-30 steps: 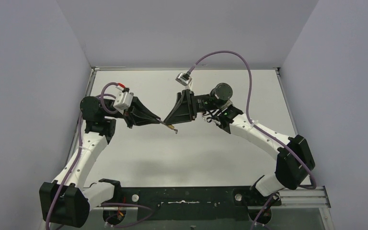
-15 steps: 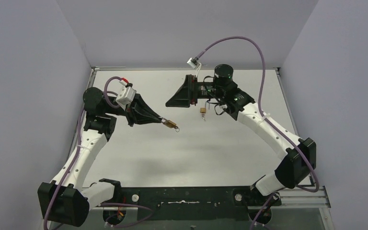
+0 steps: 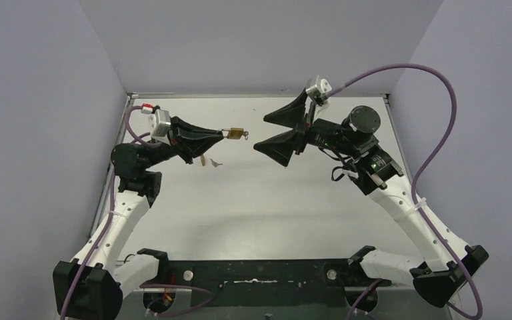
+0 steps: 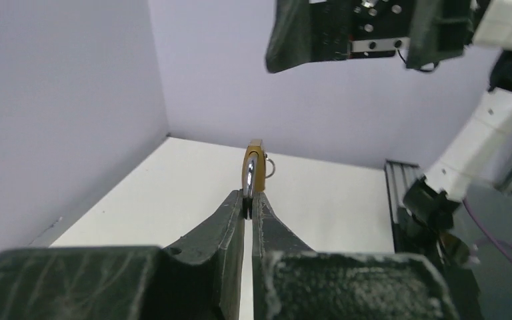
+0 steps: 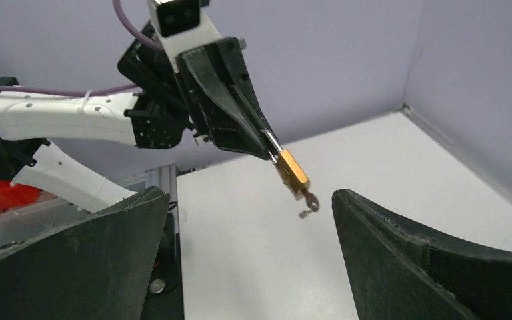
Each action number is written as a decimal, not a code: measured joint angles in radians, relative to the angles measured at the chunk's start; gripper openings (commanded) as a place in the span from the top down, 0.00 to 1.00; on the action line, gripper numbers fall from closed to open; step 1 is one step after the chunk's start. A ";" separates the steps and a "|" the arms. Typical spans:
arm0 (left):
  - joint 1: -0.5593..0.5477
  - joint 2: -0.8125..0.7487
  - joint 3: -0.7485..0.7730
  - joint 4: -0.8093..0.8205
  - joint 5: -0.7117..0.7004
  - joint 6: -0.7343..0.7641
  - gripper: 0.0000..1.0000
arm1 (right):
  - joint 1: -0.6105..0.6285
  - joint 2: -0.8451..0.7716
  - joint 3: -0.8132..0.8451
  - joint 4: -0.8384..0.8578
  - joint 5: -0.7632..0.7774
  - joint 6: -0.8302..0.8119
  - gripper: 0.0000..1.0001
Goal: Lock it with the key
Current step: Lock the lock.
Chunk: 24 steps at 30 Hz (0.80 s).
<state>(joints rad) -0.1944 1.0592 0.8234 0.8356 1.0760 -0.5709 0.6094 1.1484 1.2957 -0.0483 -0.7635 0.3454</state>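
Clamping the left pincer (image 3: pixel 225 135) tight on the padlock (image 3: pixel 237 133), fingers pressed together on the silver shackle with basically no gap between them. Holding it up in the air, well clear of the counter (image 3: pixel 260 207), over the far half and a bit left of the middle, nearer the far edge than the near one. Sticking the brass body straight out past the fingertips, edge-on in the left wrist view. Dangling a small key (image 5: pixel 311 200) on its ring off the padlock's outer end; no telling whether seated in the keyhole or just hanging there, way too small.

Spreading the right pincer (image 3: pixel 259 133) wide open, gripping nothing at all, both black fingers flared apart like a big V. Pointing it toward the left edge of the counter, mouth facing the padlock, tips near it but not touching, a clear gap in between. Hovering over the far half too, right of the middle. Peeking through the right wrist camera: framing the padlock and key right between the two spread fingers, padlock tilting downward from the left pincer's tips.

Looping a purple cable (image 3: pixel 440 100) high off the right arm toward the right edge. Noticing a couple of tiny specks (image 3: pixel 210 162) just under the left pincer in the top view, too small to say what
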 measured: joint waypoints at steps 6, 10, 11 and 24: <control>-0.079 -0.025 -0.075 0.096 -0.321 -0.035 1.00 | 0.000 0.076 -0.032 0.373 -0.121 -0.012 0.00; -0.093 -0.025 -0.103 0.191 -0.443 -0.104 1.00 | 0.000 0.181 -0.037 0.524 -0.166 -0.010 0.00; -0.093 -0.025 -0.105 0.214 -0.463 -0.121 1.00 | 0.000 0.205 -0.037 0.542 -0.172 -0.010 0.00; -0.092 -0.031 -0.107 0.331 -0.518 -0.211 1.00 | -0.021 0.359 0.101 0.717 -0.287 0.069 0.01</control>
<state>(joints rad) -0.2867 1.0286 0.7166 1.1664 0.5579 -0.7815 0.5880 1.5078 1.3972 0.6685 -1.0508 0.4145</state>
